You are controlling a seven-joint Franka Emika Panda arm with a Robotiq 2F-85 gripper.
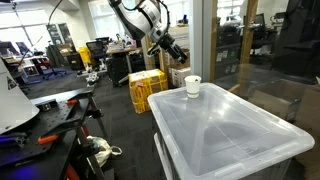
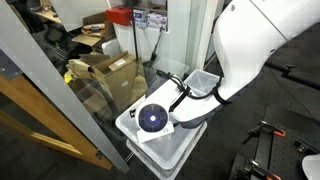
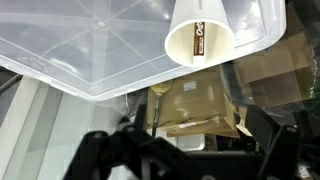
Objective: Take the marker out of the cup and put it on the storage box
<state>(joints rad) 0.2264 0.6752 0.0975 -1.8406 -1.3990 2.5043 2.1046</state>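
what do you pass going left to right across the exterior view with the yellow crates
cluttered workbench -> yellow crates -> claw -> cup; the storage box is left out because it spans under several of these

Ridged storage box (image 1: 235, 130) lid, white cup (image 1: 192, 87) near its corner; yellow crates (image 1: 147, 90) on dark floor (image 1: 120, 125)

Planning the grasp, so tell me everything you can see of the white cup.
The cup is small, white, round and slightly tapered, wider at the rim; it looks like paper or plastic. It stands upright on the storage box lid, near one corner. A dark marker with pale lettering lies inside it. The gripper hangs nearby, apart from it.
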